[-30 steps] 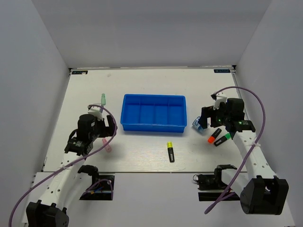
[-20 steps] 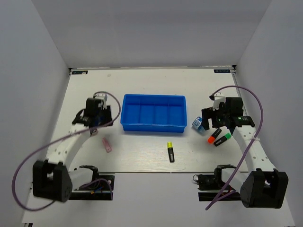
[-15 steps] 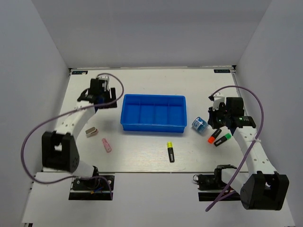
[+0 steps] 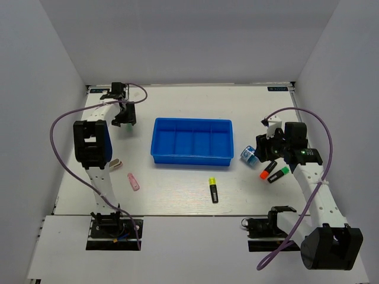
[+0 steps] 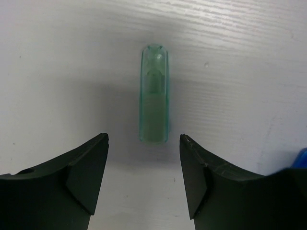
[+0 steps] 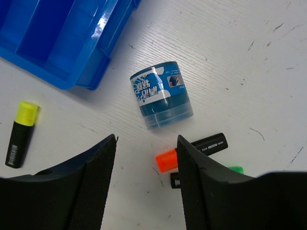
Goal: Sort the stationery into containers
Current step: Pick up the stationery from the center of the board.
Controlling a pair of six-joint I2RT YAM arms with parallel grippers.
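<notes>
Setting: white desk [image 4: 177, 198] boxed in by pale grey walls, seen from above and from both wrists.
Left gripper [image 5: 144, 139]: jaws open and gripping nothing, poised either side of the near end of the pale-green pen [image 5: 154, 93], with clear gaps on both sides.
Pale-green pen: flat on the desk near the far left corner, lying lengthwise away from the jaws.
Right gripper [image 6: 146, 139]: jaws open and empty, with the blue-white roll [image 6: 162, 101] lying on its side just ahead of them.
Blue-white roll: just beside the near right corner of the blue tray [image 4: 192, 120], apart from it.
Blue tray: mid-desk, with nothing showing in its four compartments.
Right edge: orange-capped highlighter [image 6: 192, 151] and green-capped highlighter [image 6: 234, 168] close together.
Near edge: yellow-capped highlighter [image 6: 21, 134] alone, about midway.
Left edge: pink pen [image 4: 134, 182] and white piece [image 4: 114, 164] near each other.
Step in hand: by appearances the approach to a first pick on each side, with no sorting done.
Next move: left jaws likely need to advance along the pen, descend and close across its narrow width. The right jaws need to centre on the roll, which looks wide and liable to roll away.
Writing: white characters on the roll's blue label, not legible. Fine print on the yellow-capped highlighter's barrel is too small to read.
</notes>
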